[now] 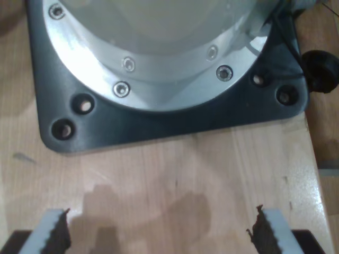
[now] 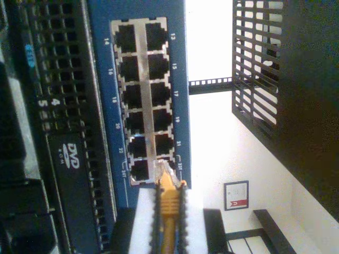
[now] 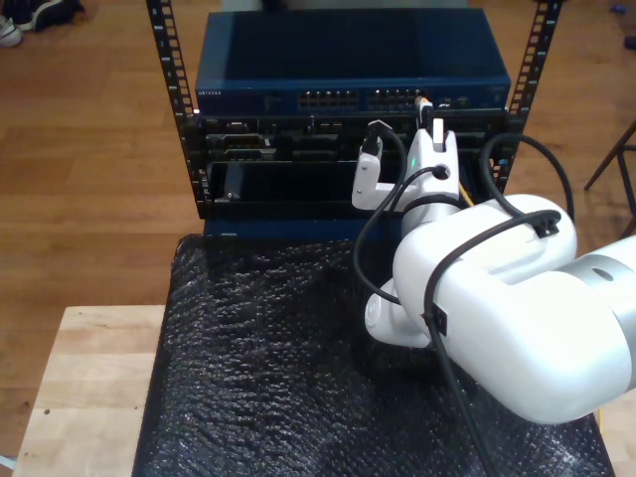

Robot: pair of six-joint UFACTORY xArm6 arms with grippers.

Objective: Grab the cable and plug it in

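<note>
The orange-yellow cable (image 2: pixel 168 200) runs between the fingers of my second gripper (image 2: pixel 169 186), which is shut on it. Its clear plug (image 2: pixel 163 170) points at the end port of the blue switch (image 2: pixel 180 63), by the label 23. The plug's tip is at that port's mouth; I cannot tell whether it has gone in. In the exterior view the white arm holds my second gripper (image 3: pixel 428 124) up against the switch (image 3: pixel 248 97), with the cable tip (image 3: pixel 424 101) at the port row. My first gripper (image 1: pixel 161 222) is open over bare wood with nothing between its fingers.
Just beyond my first gripper, a black base plate (image 1: pixel 159 124) with a bolted aluminium flange sits on the wooden table (image 1: pixel 159 174). A black bubble-wrap mat (image 3: pixel 258 358) covers the table in front of the rack (image 3: pixel 189 129). Black robot cables (image 3: pixel 437 268) loop around the arm.
</note>
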